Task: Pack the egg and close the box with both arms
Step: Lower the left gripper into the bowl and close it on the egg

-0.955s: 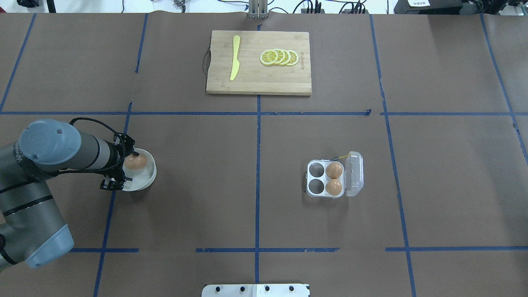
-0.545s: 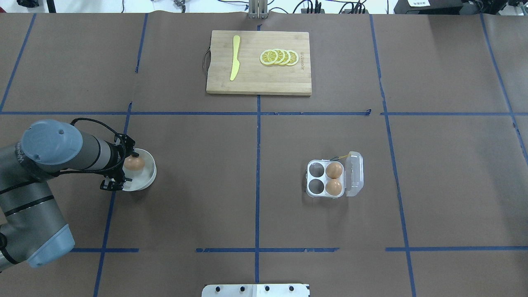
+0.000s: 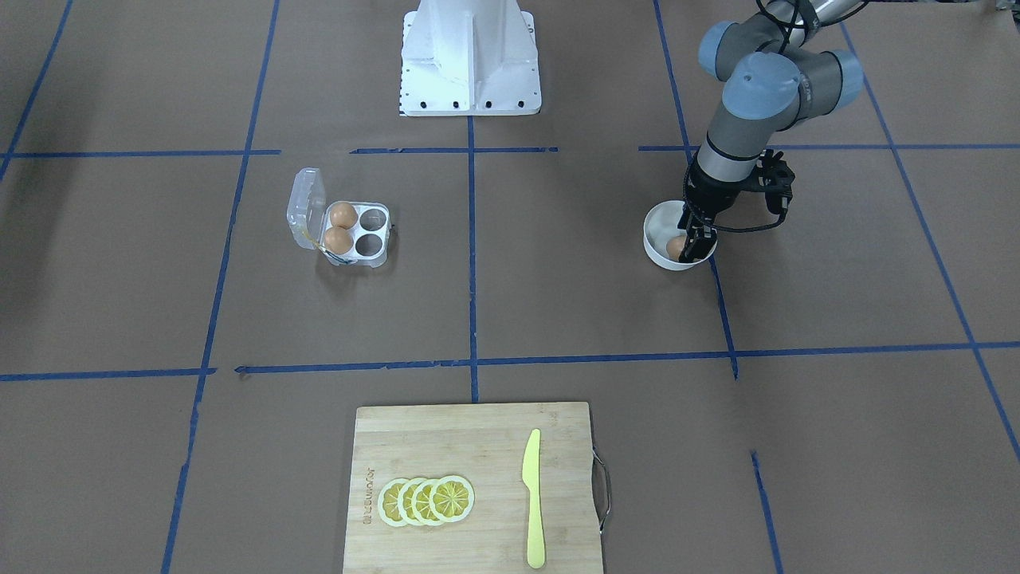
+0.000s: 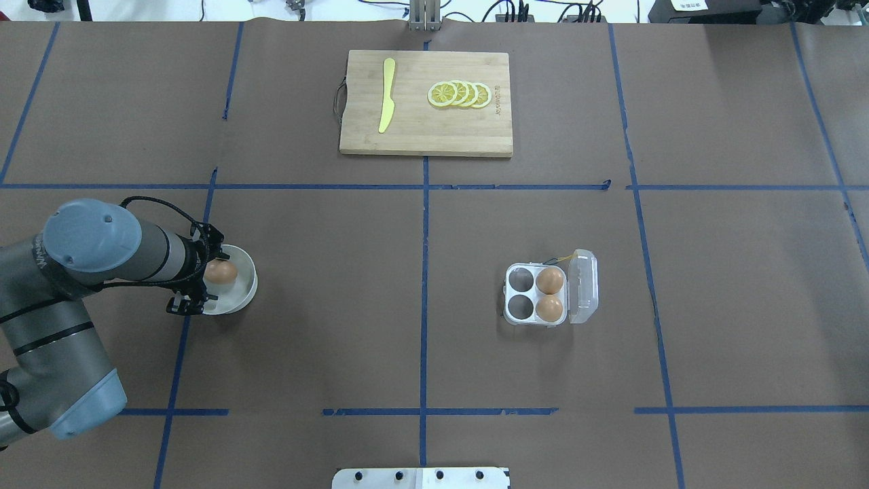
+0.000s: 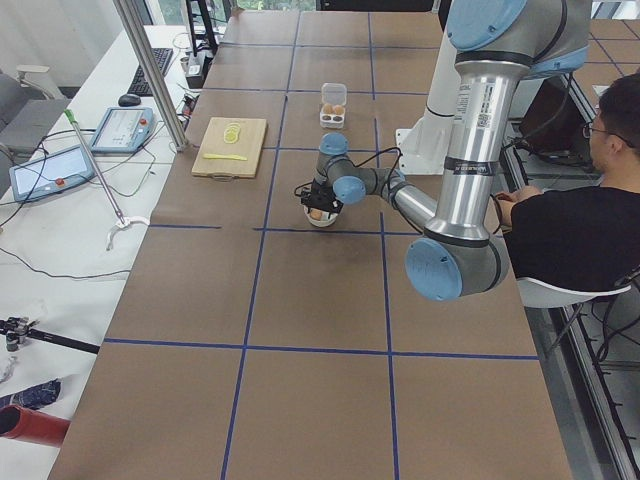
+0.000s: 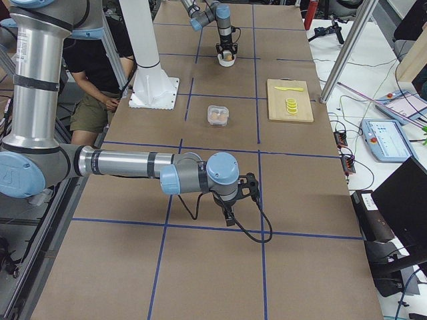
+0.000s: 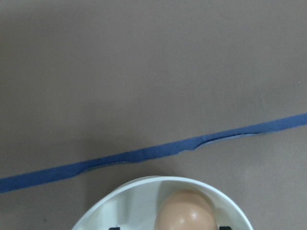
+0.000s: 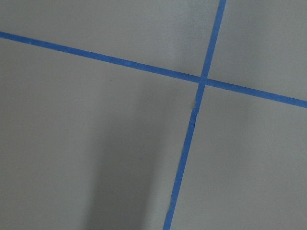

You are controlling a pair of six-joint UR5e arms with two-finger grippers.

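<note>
The egg (image 4: pixel 223 272) lies in a round white bowl (image 4: pixel 250 272) at the table's left side. My left gripper (image 4: pixel 210 277) points down into the bowl, open, with one fingertip on each side of the egg. The left wrist view shows the egg (image 7: pixel 187 213) between the two black tips, inside the bowl's rim (image 7: pixel 144 184). The box (image 4: pixel 519 319) stands right of centre with its lid (image 4: pixel 584 285) open. It holds two brown eggs and has two empty cups. My right gripper (image 6: pixel 230 215) shows only in the exterior right view, above the table, so I cannot tell its state.
A wooden cutting board (image 4: pixel 426 139) at the far middle carries lemon slices (image 4: pixel 460 94) and a yellow knife (image 4: pixel 387 95). The white pedestal base (image 3: pixel 470 56) stands at the robot's side. A person (image 5: pixel 570 220) sits beside the table.
The left arm has shifted slightly and the gripper has sunk a little deeper around the egg in the bowl. The box has not moved.
</note>
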